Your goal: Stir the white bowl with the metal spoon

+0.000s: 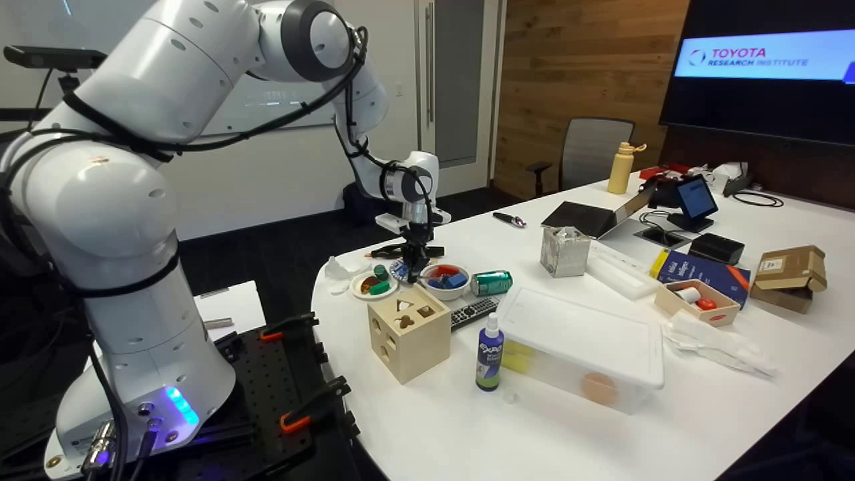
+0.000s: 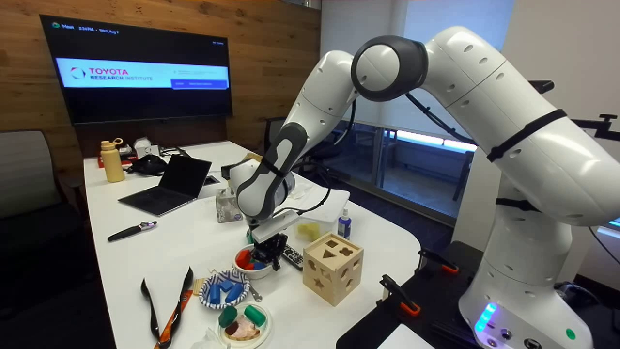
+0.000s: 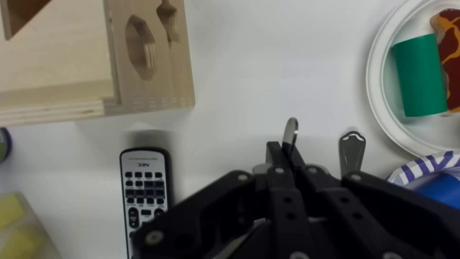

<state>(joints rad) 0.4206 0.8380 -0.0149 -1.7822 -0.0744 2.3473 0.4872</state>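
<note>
Student: What does the wrist view show at the gripper (image 3: 285, 153)?

Tutor: With the gripper as clock centre and twelve at the top, its fingers stand narrow, holding the metal spoon (image 3: 289, 133) by the handle. The handle's end projects toward twelve; the rest is hidden. A second metal handle (image 3: 352, 153) lies at three o'clock, apart from the gripper, on the white tabletop (image 3: 269, 68). The plate (image 3: 375, 77), bearing a green cylinder (image 3: 420, 75), is at two, the pierced wooden box (image 3: 72, 64) at ten, the remote control (image 3: 145, 201) between eight and nine.

Student: And the white bowl (image 1: 446, 294)?

Tutor: In an exterior view it stands upright, containing red and blue blocks (image 1: 457, 280). With this bowl as centre, the gripper overlaps its rim at ten o'clock; a green can (image 1: 493, 283) lies on its side at three, just beside, and the wooden box is near seven.

Student: Is there further detail?

Tutor: In an exterior view, the gripper overlaps the white bowl at three o'clock. The patterned bowl (image 2: 206, 290), holding blue blocks (image 2: 235, 293), is near, between seven and eight; the plate is at six; a yellow bottle (image 2: 113, 165) stands well apart at ten. Whether the spoon touches the white bowl cannot be told.
</note>
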